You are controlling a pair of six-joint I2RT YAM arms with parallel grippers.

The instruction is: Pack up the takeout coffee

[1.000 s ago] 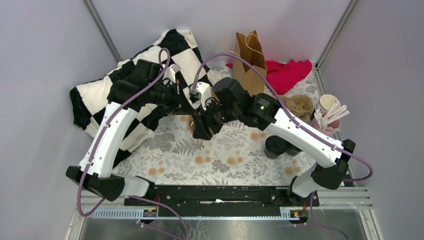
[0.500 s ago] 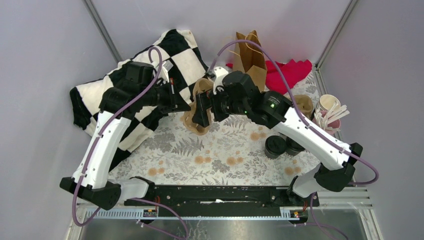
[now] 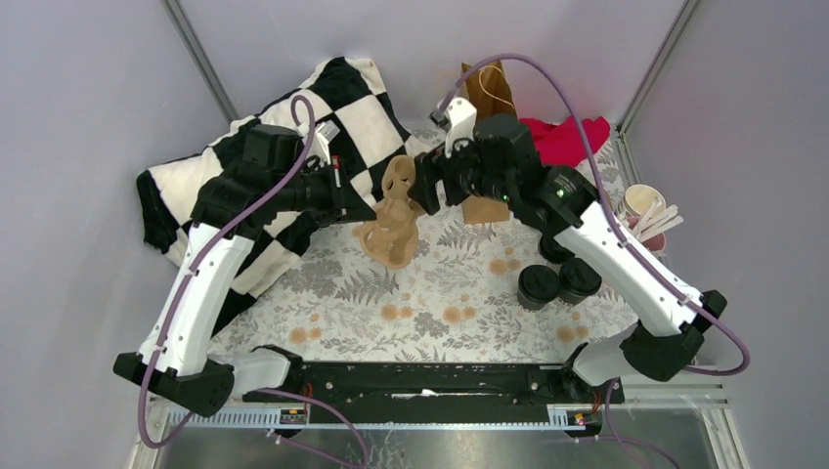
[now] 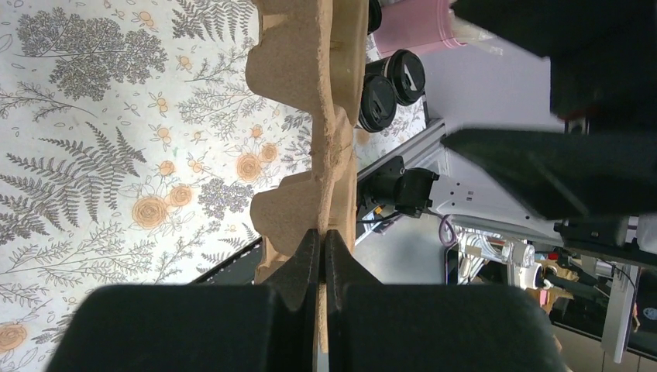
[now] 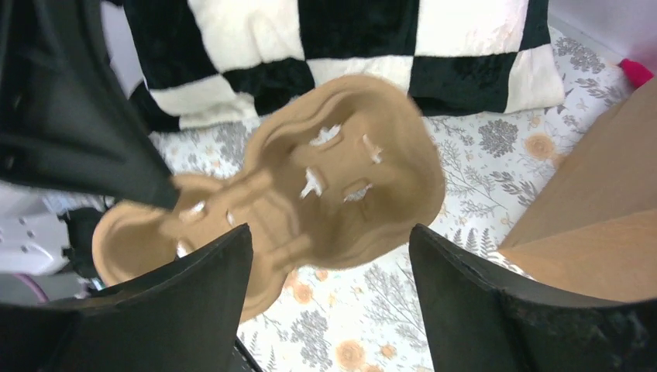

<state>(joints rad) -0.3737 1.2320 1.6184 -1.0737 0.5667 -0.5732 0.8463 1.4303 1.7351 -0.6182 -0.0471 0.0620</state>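
Observation:
A brown pulp cup carrier (image 3: 393, 210) hangs tilted on edge above the floral mat, and my left gripper (image 3: 370, 207) is shut on its rim (image 4: 321, 232). Just right of the carrier, my right gripper (image 3: 422, 191) stands open and apart from it. In the right wrist view the carrier's underside (image 5: 325, 178) lies beyond the spread fingers (image 5: 225, 263). The takeout coffee, three black lidded cups (image 3: 539, 286) (image 3: 579, 278) (image 3: 553, 246), stands on the mat at the right, and two of them (image 4: 377, 101) show past the carrier. The brown paper bag (image 3: 484, 88) stands behind my right arm, mostly hidden.
A black and white checked pillow (image 3: 244, 147) fills the back left. A red cloth (image 3: 562, 137) lies at the back right. A pink cup of wooden stirrers (image 3: 645, 230) and a white cup (image 3: 640, 200) stand by the right wall.
My left gripper has kept hold of the carrier. My right gripper has let go of it, opened, and drawn back and up towards the bag.

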